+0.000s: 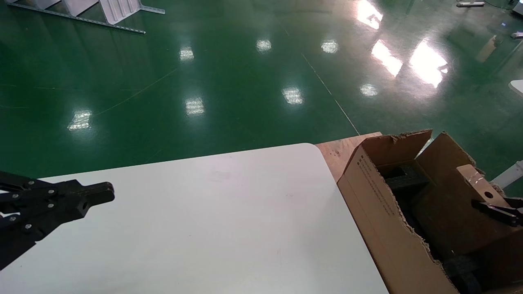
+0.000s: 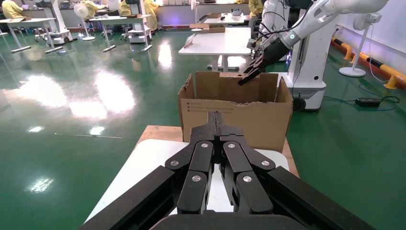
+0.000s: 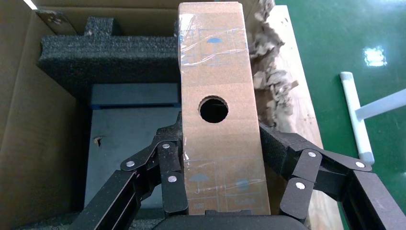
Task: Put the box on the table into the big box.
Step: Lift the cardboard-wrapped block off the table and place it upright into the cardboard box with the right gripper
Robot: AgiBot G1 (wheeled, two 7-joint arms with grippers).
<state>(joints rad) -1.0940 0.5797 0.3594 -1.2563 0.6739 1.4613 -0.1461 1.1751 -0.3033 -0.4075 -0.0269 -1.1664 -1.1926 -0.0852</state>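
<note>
Now the right gripper (image 3: 222, 158) clamps the box (image 3: 218, 110) above the big box (image 1: 380, 196), at three o'clock of the surface (image 1: 204, 228), ready to lower; left gripper (image 1: 96, 196) pinched closed, idle.

My left gripper (image 2: 218, 125) is matte black all over, built of flat linkage bars pinned with round silver screws (four nearest the fingers, set in two rows). Its fingers (image 1: 98, 193) are blunt, squared bars, one with a small round hole near its tip. My right gripper (image 3: 221, 160) has the same black links and silver rivet heads, with rough-textured pads (image 3: 274, 143). My right arm (image 2: 330, 12) is glossy white, with a black wrist section wearing a small glowing teal ring.
</note>
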